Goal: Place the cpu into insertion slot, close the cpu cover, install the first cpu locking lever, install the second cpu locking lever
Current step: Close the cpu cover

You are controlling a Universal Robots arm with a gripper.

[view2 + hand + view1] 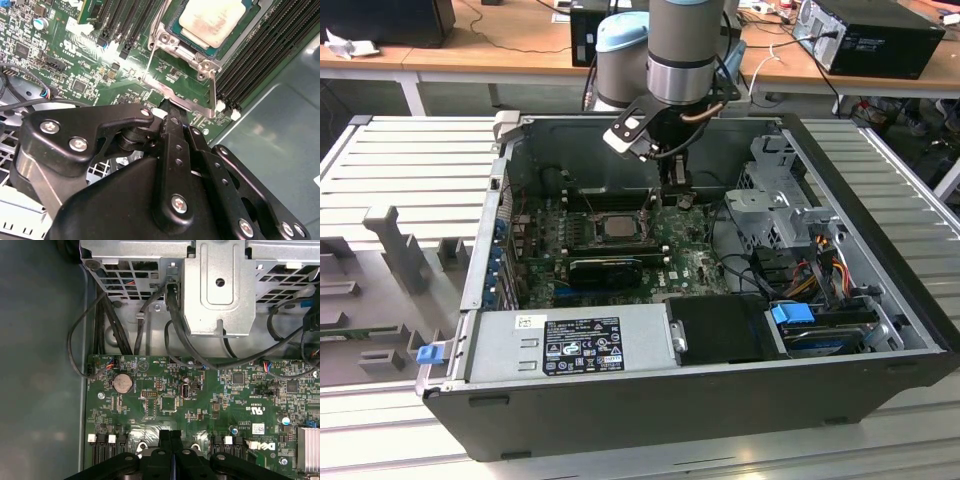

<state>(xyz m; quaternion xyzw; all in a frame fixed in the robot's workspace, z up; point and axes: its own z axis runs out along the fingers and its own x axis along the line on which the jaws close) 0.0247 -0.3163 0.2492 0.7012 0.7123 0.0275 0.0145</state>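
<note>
Motherboard (165,390): green, fine white print. cpu (212,20): pale silver-beige top, green edge. Insertion slot (167,40) rim: bright silver metal. Memory slots (255,55): black, white end clips. Claw (170,107): matte black, silver screw heads. Exterior view: case (720,400) dark grey; blue tab (792,313) at 4 o'clock from the cpu; surface (410,150) pale grey, ribbed.

The silver-topped cpu (212,20) lies flat, seated in the metal-rimmed insertion slot (166,38) near the green motherboard's (90,65) middle.
</note>
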